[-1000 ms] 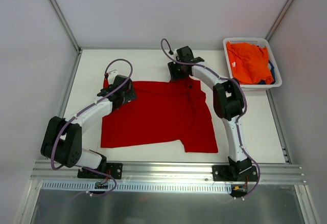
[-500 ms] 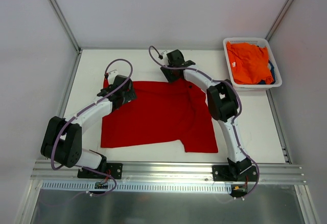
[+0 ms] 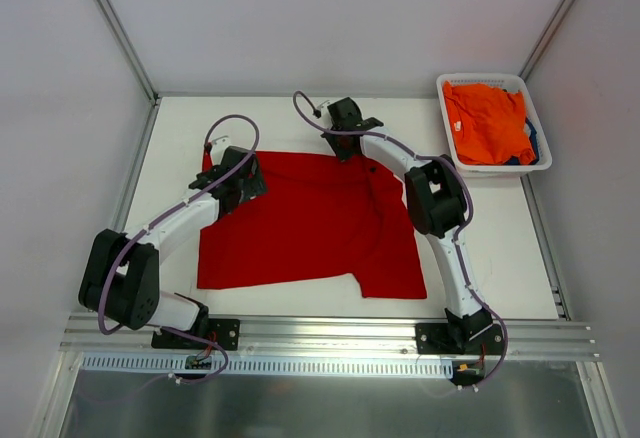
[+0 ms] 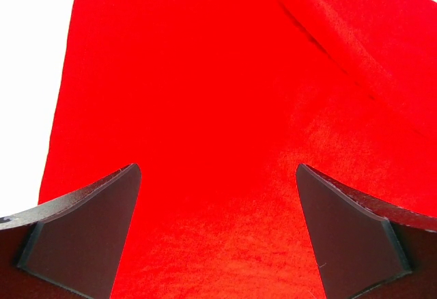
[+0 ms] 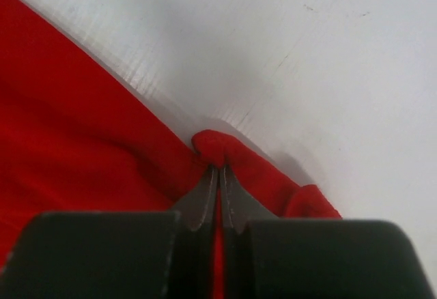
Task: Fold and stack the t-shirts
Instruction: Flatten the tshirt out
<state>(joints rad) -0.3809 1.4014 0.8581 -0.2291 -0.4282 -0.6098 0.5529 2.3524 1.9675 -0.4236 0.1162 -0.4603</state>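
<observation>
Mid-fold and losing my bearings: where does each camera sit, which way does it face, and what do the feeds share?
Top external: above and behind the bases, facing down at the table; shows the left arm and right arm whole, the red t-shirt, and the basket holding the orange t-shirt.
Left wrist: on the left arm, facing down at the red t-shirt; its open jaws frame the bottom corners.
Right wrist: on the right arm, low along the table; its jaws are shut on the shirt's edge.
Shared: all three show the red t-shirt and the table.
</observation>
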